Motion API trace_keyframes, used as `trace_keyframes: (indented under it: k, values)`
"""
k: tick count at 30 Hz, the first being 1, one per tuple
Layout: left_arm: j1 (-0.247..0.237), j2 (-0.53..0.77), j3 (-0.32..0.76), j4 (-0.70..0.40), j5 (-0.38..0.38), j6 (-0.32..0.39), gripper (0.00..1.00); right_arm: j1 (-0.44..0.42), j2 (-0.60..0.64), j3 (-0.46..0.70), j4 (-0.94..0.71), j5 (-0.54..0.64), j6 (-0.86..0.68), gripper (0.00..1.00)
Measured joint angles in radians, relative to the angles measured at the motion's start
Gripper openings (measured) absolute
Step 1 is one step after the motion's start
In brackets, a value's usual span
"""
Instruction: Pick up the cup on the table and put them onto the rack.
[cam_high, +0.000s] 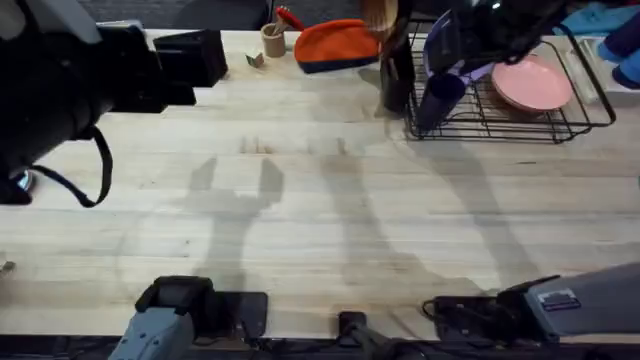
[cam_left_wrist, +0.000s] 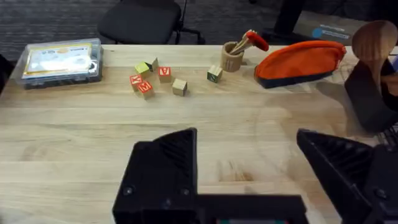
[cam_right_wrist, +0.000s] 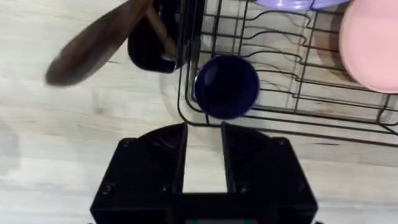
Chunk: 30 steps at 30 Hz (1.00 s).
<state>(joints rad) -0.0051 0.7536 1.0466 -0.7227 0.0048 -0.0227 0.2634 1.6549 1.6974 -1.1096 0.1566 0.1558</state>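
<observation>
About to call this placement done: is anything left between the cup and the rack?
Nothing visible. The cup already stands inside the rack, in its front corner beside the black utensil holder. The right gripper is open and apart from it, over bare table.

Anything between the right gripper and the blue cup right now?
Only the rack's black wire rim. In the right wrist view the cup stands upright inside the rack's corner, and the open right gripper sits just outside it over bare table.
</observation>
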Motion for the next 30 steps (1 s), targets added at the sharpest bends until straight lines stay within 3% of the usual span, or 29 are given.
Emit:
trace_keyframes:
  k: [3, 5, 7, 10, 15, 21, 23, 25, 30]
  values:
    - [0.000, 0.000, 0.000, 0.000, 0.000, 0.000, 0.993, 0.000, -0.048, 0.000, -0.021, 0.000, 0.000, 0.381]
    - [0.000, 0.000, 0.000, 0.000, 0.000, 0.000, 0.993, 0.000, -0.077, 0.000, -0.028, 0.000, -0.001, 0.474]
    - [0.000, 0.000, 0.000, 0.000, 0.000, 0.000, 0.993, 0.000, -0.106, 0.000, -0.029, 0.000, -0.006, 0.635]
    - [0.000, 0.000, 0.000, 0.000, 0.000, 0.000, 0.993, 0.000, -0.150, 0.000, -0.030, 0.000, -0.009, 0.970]
    - [0.000, 0.000, 0.000, 0.000, 0.000, 0.000, 0.993, 0.000, -0.257, -0.020, -0.015, 0.000, -0.008, 0.994]
    - [0.000, 0.000, 0.000, 0.000, 0.000, 0.000, 0.993, 0.009, -0.391, -0.157, 0.032, 0.000, -0.018, 0.994]
    - [0.000, 0.000, 0.000, 0.000, 0.000, 0.000, 0.992, 0.104, -0.611, -0.362, 0.084, 0.043, -0.076, 0.994]
    - [0.000, 0.000, 0.000, -0.007, 0.000, 0.000, 0.993, 0.119, -0.716, -0.478, 0.085, 0.103, -0.086, 0.994]
    - [0.000, 0.000, 0.000, -0.008, 0.000, 0.000, 0.993, 0.120, -0.786, -0.644, 0.085, 0.139, -0.054, 0.994]
